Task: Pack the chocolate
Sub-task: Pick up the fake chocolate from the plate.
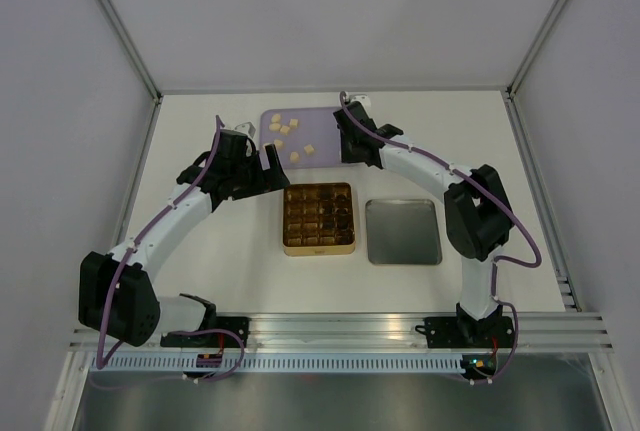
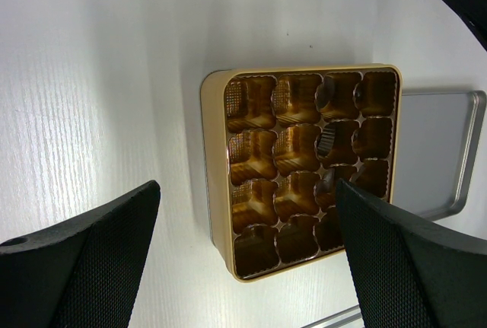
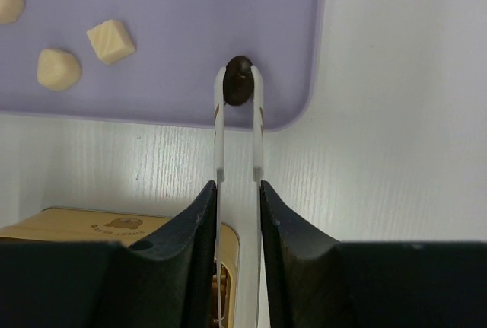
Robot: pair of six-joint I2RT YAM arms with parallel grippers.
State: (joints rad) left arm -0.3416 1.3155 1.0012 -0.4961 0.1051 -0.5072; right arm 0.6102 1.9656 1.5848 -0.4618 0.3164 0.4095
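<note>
1. Tabletop (image 1: 200,151) is white and faintly wood-grained, enclosed by pale walls (image 1: 60,71).
2. Cream chocolate pieces (image 1: 288,135), squarish, lie scattered on a lilac tray (image 3: 190,8); one dark rounded piece (image 3: 239,81) is at the tray's corner.
3. Right gripper (image 3: 237,206) squeezes metal tweezers (image 3: 219,138), whose tips pinch that dark piece.
4. Left gripper (image 2: 247,191) hangs with fingers spread wide over the gold tin (image 2: 213,153).

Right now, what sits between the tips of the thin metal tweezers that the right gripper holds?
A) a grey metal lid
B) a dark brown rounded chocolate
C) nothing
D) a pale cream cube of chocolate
B: in the right wrist view the thin metal tweezers in the right gripper pinch a dark brown rounded chocolate near the corner of the flat lilac tray; the pale cream pieces lie apart.
</note>
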